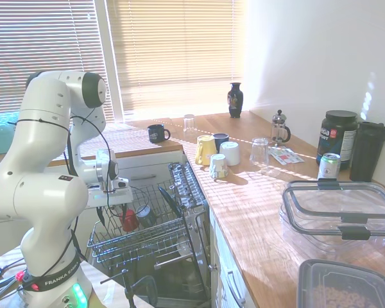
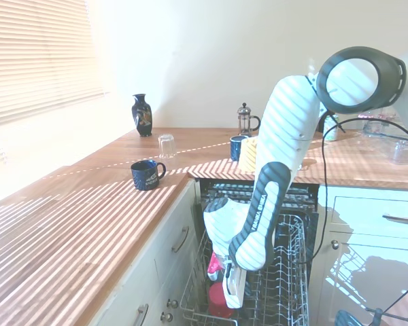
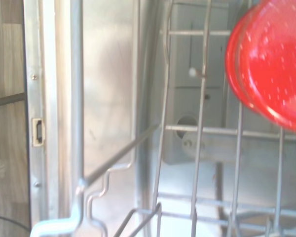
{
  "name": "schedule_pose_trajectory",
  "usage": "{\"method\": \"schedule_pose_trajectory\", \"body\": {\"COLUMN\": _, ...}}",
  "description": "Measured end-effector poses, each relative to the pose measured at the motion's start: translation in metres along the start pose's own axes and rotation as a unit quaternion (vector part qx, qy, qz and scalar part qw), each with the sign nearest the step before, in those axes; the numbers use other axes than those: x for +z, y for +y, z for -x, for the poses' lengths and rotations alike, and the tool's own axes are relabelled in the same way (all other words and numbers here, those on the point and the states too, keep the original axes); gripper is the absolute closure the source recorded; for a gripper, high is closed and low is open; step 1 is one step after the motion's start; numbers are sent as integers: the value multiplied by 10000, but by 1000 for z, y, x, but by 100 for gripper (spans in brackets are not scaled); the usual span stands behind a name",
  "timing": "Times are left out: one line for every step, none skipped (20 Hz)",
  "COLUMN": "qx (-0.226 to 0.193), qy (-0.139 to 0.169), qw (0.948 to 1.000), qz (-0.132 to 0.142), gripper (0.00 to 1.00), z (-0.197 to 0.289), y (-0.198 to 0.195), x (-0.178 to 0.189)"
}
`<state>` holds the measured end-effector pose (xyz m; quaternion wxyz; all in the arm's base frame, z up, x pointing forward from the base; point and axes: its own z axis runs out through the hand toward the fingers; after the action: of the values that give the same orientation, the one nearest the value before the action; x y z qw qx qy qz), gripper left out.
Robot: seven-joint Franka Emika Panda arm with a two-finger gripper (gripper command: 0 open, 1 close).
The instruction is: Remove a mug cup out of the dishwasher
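Note:
The red mug cup (image 1: 129,220) sits in the grey wire rack (image 1: 151,240) of the open dishwasher (image 1: 179,276), on the rack's left side. My gripper (image 1: 124,206) reaches down from the white arm and hangs right over the mug cup, at or touching its top. The frames do not show how the jaws stand. In the wrist view the mug cup (image 3: 271,64) fills one corner, very close, with rack wires (image 3: 202,148) and the steel tub wall behind it. From the other side the gripper shows below the forearm, and a bit of the red mug cup (image 2: 219,299) shows in the rack (image 2: 285,272).
A dark cup (image 1: 145,215) lies in the rack beside the red one. On the wooden counter stand a navy printed mug (image 1: 158,133), yellow (image 1: 205,149) and white (image 1: 230,153) cups, a glass (image 1: 259,151), a French press (image 1: 280,127), a vase (image 1: 235,99) and plastic containers (image 1: 340,215).

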<state>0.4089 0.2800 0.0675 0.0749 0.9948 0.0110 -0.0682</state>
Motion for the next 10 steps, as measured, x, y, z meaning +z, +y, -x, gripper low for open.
{"method": "schedule_pose_trajectory", "body": {"qx": -23, "qy": 37, "qw": 10000, "qz": -5, "gripper": 0, "z": -1, "y": -2, "x": 0}}
{"method": "schedule_pose_trajectory", "body": {"qx": -43, "qy": 70, "qw": 10000, "qz": 5, "gripper": 0, "z": -3, "y": -4, "x": 0}}
{"method": "schedule_pose_trajectory", "body": {"qx": -63, "qy": 89, "qw": 9999, "qz": 15, "gripper": 0, "z": -4, "y": -5, "x": 0}}
{"method": "schedule_pose_trajectory", "body": {"qx": -81, "qy": 103, "qw": 9999, "qz": 23, "gripper": 0, "z": -5, "y": -4, "x": 0}}
{"method": "schedule_pose_trajectory", "body": {"qx": -95, "qy": 111, "qw": 9999, "qz": 29, "gripper": 0, "z": -6, "y": -4, "x": 1}}
{"method": "schedule_pose_trajectory", "body": {"qx": -111, "qy": 115, "qw": 9999, "qz": 31, "gripper": 0, "z": -7, "y": -3, "x": 3}}
{"method": "schedule_pose_trajectory", "body": {"qx": -136, "qy": 126, "qw": 9998, "qz": 25, "gripper": 0, "z": -8, "y": -2, "x": 4}}
{"method": "schedule_pose_trajectory", "body": {"qx": -163, "qy": 144, "qw": 9998, "qz": 16, "gripper": 0, "z": -9, "y": -2, "x": 7}}
{"method": "schedule_pose_trajectory", "body": {"qx": -185, "qy": 158, "qw": 9997, "qz": 13, "gripper": 0, "z": -9, "y": -2, "x": 10}}
{"method": "schedule_pose_trajectory", "body": {"qx": -204, "qy": 172, "qw": 9996, "qz": 7, "gripper": 0, "z": -10, "y": -2, "x": 13}}
